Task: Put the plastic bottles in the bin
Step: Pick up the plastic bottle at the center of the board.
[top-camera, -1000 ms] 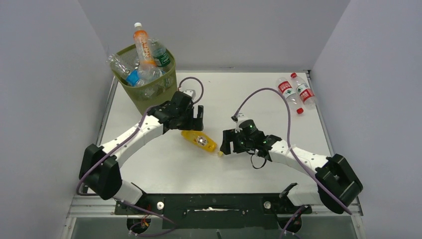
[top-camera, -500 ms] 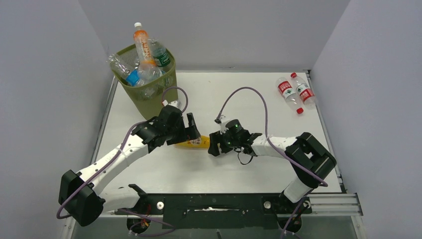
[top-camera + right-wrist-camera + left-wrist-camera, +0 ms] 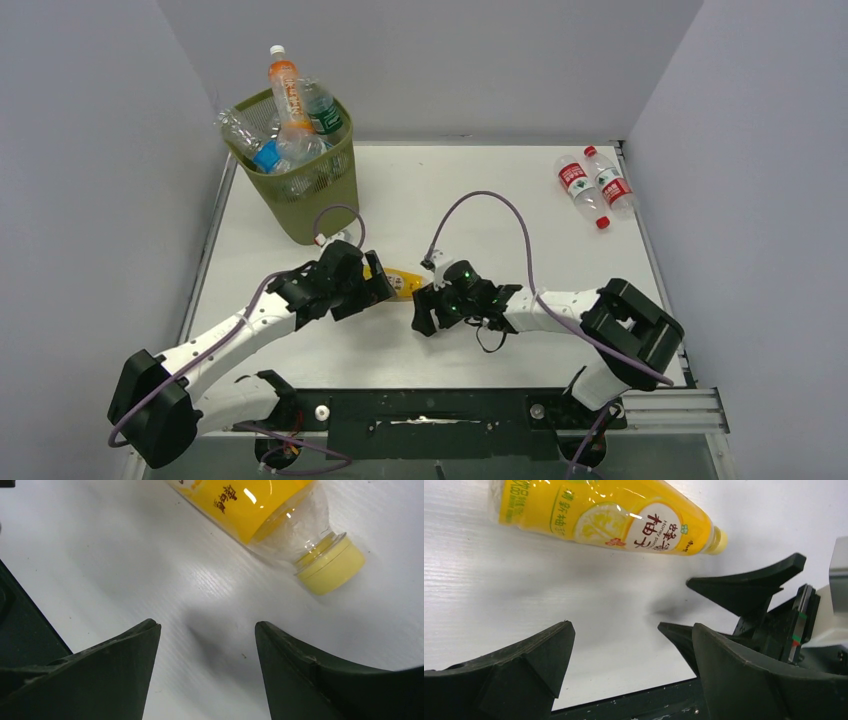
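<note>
Both arms have moved toward the near edge and a little to the left since a second ago, so the left gripper (image 3: 378,286) and the right gripper (image 3: 425,309) now face each other closely across the yellow bottle (image 3: 404,281), which has turned from its earlier slant. From above, the bottle's middle shows; the ends are partly covered by the two grippers. In the left wrist view the left gripper (image 3: 631,630) is spread wide with nothing in it, the yellow bottle (image 3: 609,515) lying on the white table (image 3: 480,200) beyond its fingertips, its base cut off at the frame's upper edge. The right gripper (image 3: 207,625) is also parted and empty; past it lies the bottle's yellow cap (image 3: 330,565), the body running out of frame at the top. The olive mesh bin (image 3: 310,195) stands at the far left corner, heaped with bottles too tangled to count, an orange bottle (image 3: 286,88) sticking up highest. Two red-labelled bottles (image 3: 596,185) lie side by side at the far right corner
</note>
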